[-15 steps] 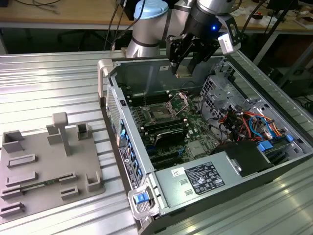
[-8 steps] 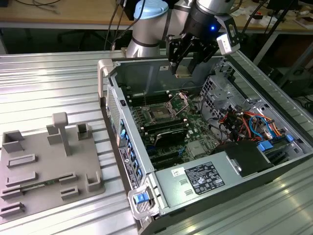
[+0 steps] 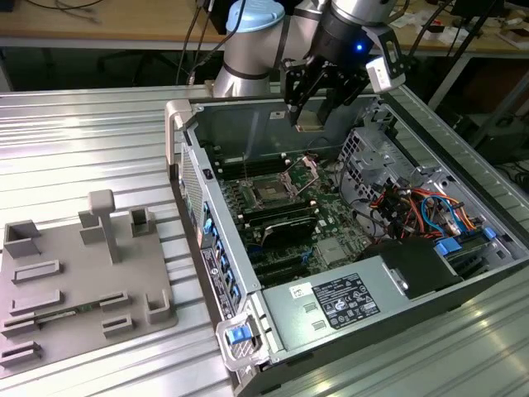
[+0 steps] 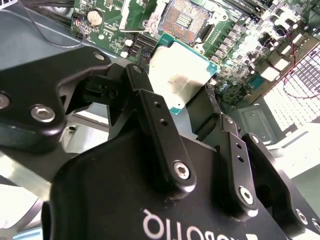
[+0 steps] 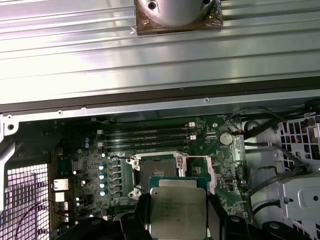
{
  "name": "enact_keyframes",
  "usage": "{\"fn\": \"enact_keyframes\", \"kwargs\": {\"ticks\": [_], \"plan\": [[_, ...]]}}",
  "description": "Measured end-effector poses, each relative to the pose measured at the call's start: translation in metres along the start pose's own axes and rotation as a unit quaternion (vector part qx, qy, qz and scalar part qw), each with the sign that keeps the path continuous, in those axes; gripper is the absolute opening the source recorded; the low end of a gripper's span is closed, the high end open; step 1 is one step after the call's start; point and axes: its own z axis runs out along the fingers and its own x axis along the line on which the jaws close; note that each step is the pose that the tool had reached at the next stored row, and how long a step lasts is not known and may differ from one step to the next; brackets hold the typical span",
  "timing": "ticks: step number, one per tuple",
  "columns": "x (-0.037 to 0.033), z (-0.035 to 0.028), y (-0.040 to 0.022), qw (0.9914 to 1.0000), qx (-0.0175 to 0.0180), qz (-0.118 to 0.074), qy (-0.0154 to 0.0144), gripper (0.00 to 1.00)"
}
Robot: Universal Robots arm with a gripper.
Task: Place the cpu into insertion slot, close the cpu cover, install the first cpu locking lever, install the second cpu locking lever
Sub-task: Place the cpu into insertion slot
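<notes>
On a ribbed metal table [image 3: 83, 141], benches [image 3: 99, 21] behind, one open case [image 3: 248, 124] at the exterior view's centre-right holds one slot [image 3: 271, 192], while higher in frame one gripper [image 3: 307, 116] clamps one cpu [image 3: 308, 126].

The cpu [image 5: 177, 212], a silvery-tan square chip, sits gripped flat between the jaws, held clear above the insertion slot [image 5: 156, 169], its dark centre bare, the cpu cover [image 5: 212, 175] swung open beside it.
</notes>
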Motion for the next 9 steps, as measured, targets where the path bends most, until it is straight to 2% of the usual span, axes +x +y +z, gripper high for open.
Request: {"fn": "enact_keyframes", "kwargs": {"ticks": [4,7,9], "plan": [[0.0002,0.0,0.0,0.99977,-0.0004,0.022,-0.0019,0.55],[0.0009,0.0001,-0.0001,0.99955,-0.0006,0.03,-0.0027,0.55],[0.0038,0.0002,-0.0005,0.99947,-0.0007,0.032,-0.0029,0.55]]}}
